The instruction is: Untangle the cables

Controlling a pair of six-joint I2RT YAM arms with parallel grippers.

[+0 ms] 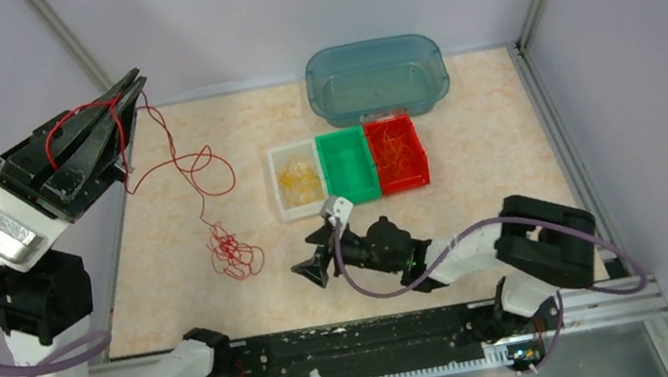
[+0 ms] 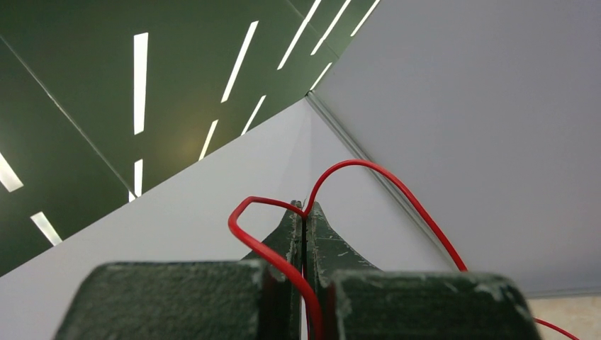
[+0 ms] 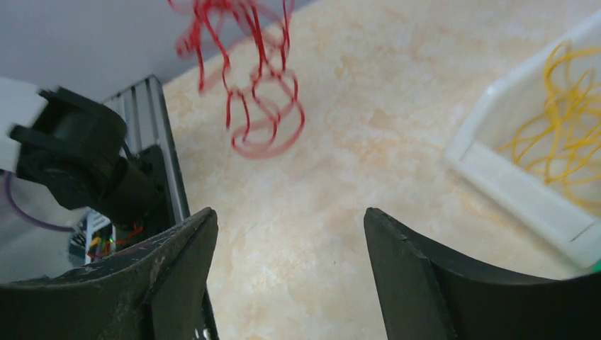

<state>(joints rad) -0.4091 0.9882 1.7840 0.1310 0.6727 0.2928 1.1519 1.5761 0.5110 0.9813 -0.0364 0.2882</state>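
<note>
Closest to the near edge of the bench (image 1: 175, 295), about the middle, the right claw (image 1: 311, 271) sits low with its jaws wide apart and nothing between them. It's pointed left at the tangle, so my guess is it's lining up to pin or grab the knot.

A bit further in and left of centre is the knotted end of the red cable (image 1: 233, 250), a loose clump hanging in the air above the bench. From there one strand runs up and left. The left claw (image 1: 131, 84) is way up over the far left corner, fully closed on that strand, and a loop pokes out past its tips. Holding it that high probably lets the knot hang slack and open up.

Past the middle there's a row of bins: a white bin (image 1: 277, 182) holding yellow cables (image 1: 300, 179), a green bin (image 1: 348, 166), and a red bin (image 1: 420, 149) with orange cables (image 1: 395, 148). Looks like sorting by colour. A teal tub (image 1: 371, 44) is at the far edge.
</note>
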